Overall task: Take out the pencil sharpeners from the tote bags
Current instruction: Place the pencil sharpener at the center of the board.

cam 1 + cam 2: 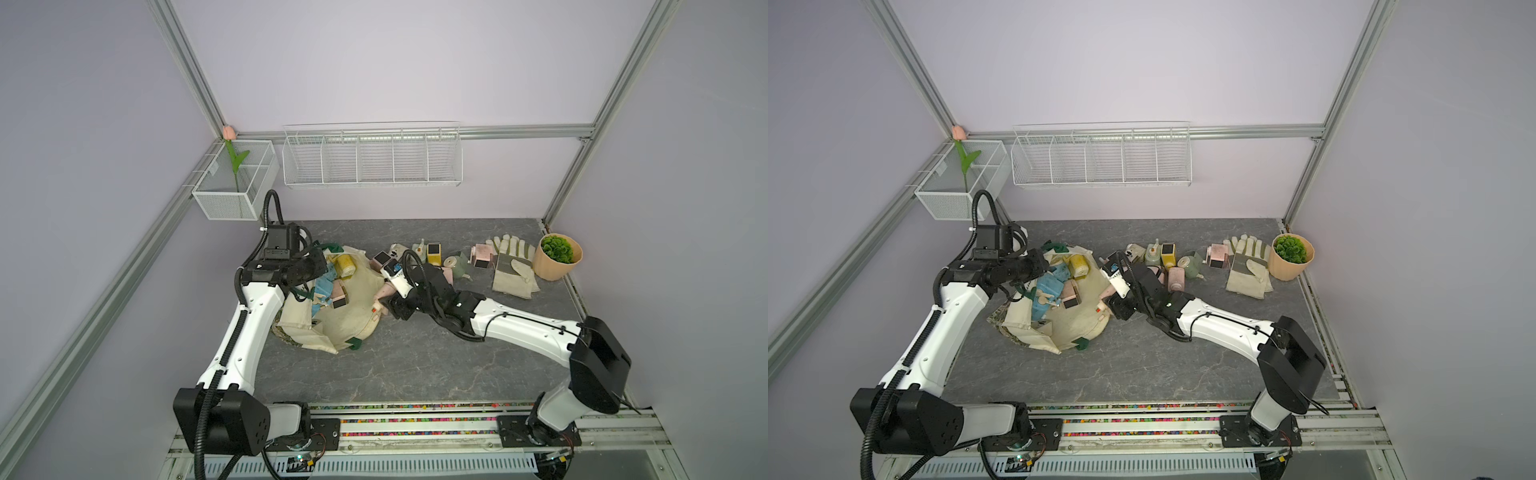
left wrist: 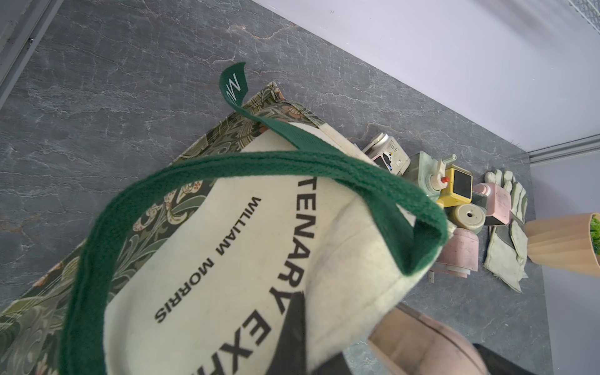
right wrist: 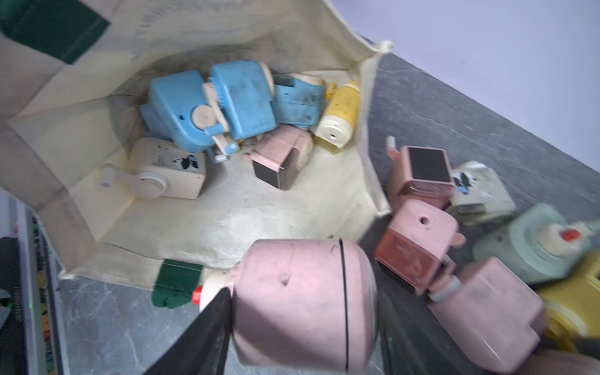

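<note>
1. The tote bag [image 1: 353,320], cream canvas, lies on the grey table [image 1: 415,365] left of centre, its mouth gaping toward the right arm.
2. The left gripper [image 2: 297,308] has its jaws pressed together on the bag's canvas near a green handle [image 2: 292,165], and the upper side is held raised.
3. The right gripper [image 3: 303,311], fingers part-spread, pinches a pink sharpener [image 3: 292,279] at the rim of the bag's mouth.
4. Inside the bag, piled at the far end, are blue sharpeners [image 3: 211,107], a yellow sharpener [image 3: 339,113], a cream sharpener [image 3: 168,168] and a second pink one [image 3: 282,159].
5. The loose sharpeners [image 1: 434,253], in pink, yellow, pale green and cream, cluster on the table just right of the mouth.
6. The work gloves [image 1: 513,266] and the plant pot [image 1: 557,257] sit at the table's far right, side by side.
</note>
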Robot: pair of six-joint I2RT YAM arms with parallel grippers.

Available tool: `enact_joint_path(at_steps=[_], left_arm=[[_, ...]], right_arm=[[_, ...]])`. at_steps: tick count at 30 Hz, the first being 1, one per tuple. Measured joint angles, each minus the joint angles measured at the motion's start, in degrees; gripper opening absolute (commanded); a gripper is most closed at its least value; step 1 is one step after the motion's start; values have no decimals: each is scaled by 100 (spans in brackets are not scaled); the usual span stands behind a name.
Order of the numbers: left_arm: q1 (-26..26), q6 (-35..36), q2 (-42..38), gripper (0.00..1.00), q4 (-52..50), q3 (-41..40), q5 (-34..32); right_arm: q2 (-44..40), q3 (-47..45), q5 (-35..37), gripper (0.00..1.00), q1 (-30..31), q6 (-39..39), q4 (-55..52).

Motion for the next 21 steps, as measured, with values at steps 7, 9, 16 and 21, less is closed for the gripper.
enact_joint_path(at_steps=[7, 9, 16, 21], left_arm=[[0, 0, 0, 0, 0, 0, 2], [0, 0, 0, 0, 0, 0, 2], [0, 0, -2, 0, -2, 0, 2], [0, 0, -9, 0, -2, 0, 2]], right_arm=[[-511, -492, 472, 56, -750, 197, -380], [-551, -605, 544, 56, -960, 264, -446], [-732, -898, 575, 56, -1502, 483, -632], [-1038, -1064, 584, 56, -1764, 629, -669]])
